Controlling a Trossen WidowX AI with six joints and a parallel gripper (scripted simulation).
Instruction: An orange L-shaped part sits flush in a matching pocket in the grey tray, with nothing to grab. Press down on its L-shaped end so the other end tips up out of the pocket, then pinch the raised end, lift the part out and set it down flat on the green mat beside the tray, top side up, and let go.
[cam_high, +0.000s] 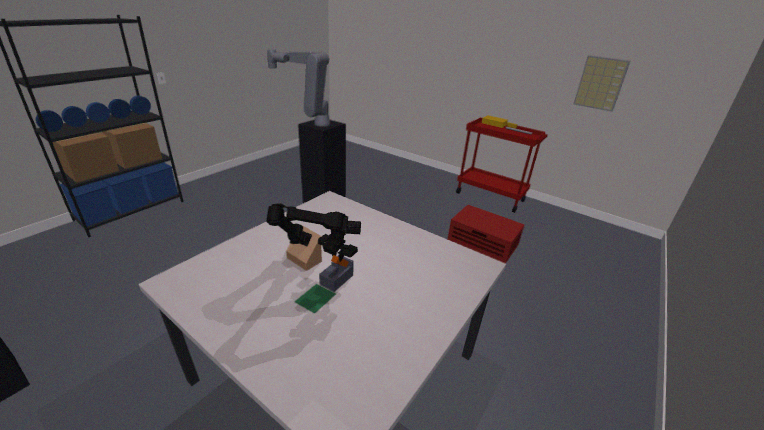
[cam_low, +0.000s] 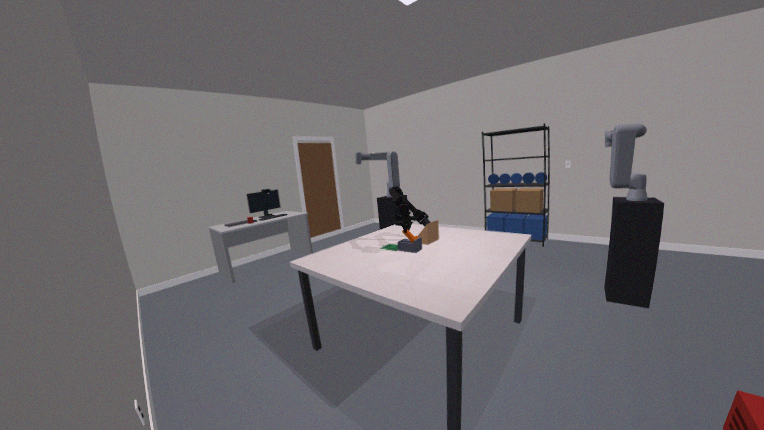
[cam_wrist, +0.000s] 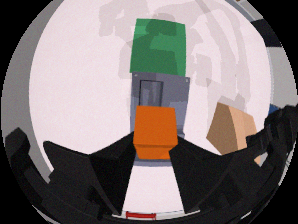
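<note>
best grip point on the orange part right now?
The raised end, where the gripper is already shut on it. The orange part tilts up out of the tray, so only that end offers side faces; come from above, fingers across its width.

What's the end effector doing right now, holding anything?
End effector: closed on the orange L-shaped part, pinching its raised end above the grey tray.
</note>
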